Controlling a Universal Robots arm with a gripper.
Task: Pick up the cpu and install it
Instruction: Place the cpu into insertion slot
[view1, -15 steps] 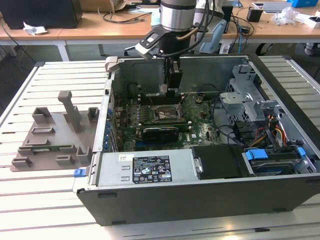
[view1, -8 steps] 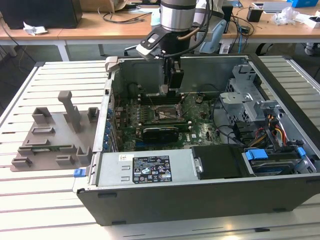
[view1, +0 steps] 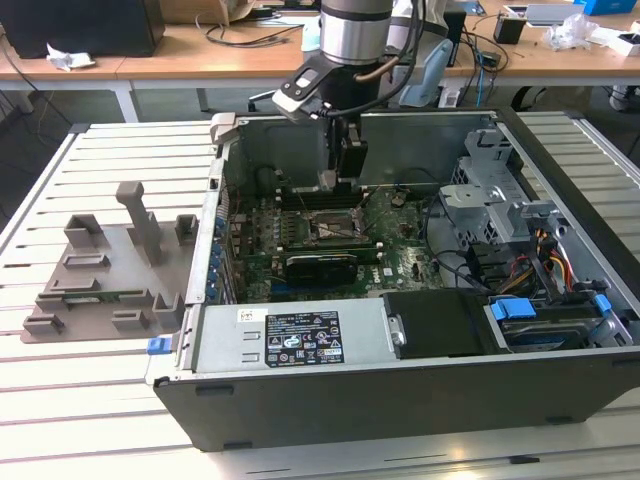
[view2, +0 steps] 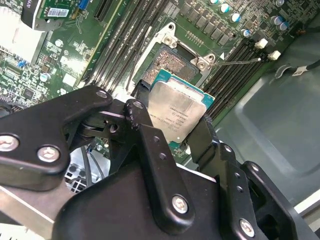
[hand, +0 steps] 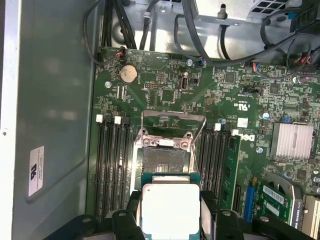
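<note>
The cpu (view2: 179, 109), a silver-topped square chip with a green edge, is clamped by two opposite edges between my black fingers (view2: 142, 89). My gripper (view2: 174, 114) is shut on it and hangs inside the open computer case. In the exterior view my gripper (view1: 336, 182) hovers just behind the open socket (view1: 335, 226) on the motherboard. The first wrist view has the cpu (hand: 170, 209) in my gripper (hand: 170, 212), close beside the bare socket (hand: 164, 161). That socket's metal bracket (hand: 172, 125) is flipped up. The socket (view2: 173, 64) is empty.
Memory slots (hand: 112, 165) flank the socket on both sides. A grey fixture tray (view1: 100, 272) lies on the slatted table at the exterior view's left. The case holds a drive cage (view1: 495, 190), cables, and a power supply (view1: 290, 340) along its near wall.
</note>
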